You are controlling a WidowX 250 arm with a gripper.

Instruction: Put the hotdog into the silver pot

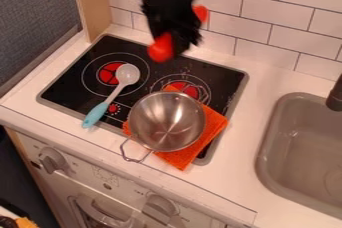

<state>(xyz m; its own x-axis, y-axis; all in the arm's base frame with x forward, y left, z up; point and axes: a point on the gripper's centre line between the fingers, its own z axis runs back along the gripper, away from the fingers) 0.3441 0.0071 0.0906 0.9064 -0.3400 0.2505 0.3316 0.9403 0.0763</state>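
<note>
white tiles (260,2) behind a white desk (234,174), stove set into it. left side: spoon (127,74) lying on the burner, leave it be. upper middle, the jaws look clamped across the red hotdog (160,49), ends poking out both sides. imo go over the silver pot (167,122) mid-frame, get both ends inside the rim, lower, then let go. don't bump it, the orange cloth (212,124) underneath might slide. sink's (267,144) far right, not needed.
</note>
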